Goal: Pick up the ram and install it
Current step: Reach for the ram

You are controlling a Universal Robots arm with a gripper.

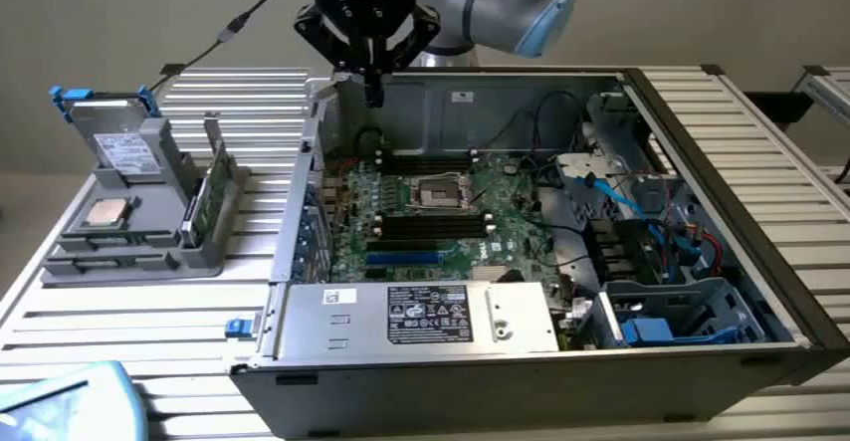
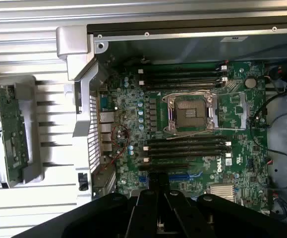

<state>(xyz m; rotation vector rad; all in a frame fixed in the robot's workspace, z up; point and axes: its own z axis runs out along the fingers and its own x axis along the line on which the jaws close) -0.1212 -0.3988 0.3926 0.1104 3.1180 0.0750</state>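
Green and thin, the ram [image 1: 202, 207] stands on edge in the grey holder [image 1: 113, 262] on the slatted metal table [image 1: 119, 312], well apart from the claw [image 1: 372, 88], which hangs clenched and empty over the back of the open computer case [image 1: 531, 112]. Judging by this, the pick-up has not begun; a grasp would call for an opened claw lined up along the stick's narrow top edge. A plain grey wall [image 1: 106, 13] stands behind the table

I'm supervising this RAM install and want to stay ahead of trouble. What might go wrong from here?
The end effector hangs by the case wall, apart from the ram in its gray holder; moving across may clip that wall. Loose cables lie beside the motherboard slots and might snag.
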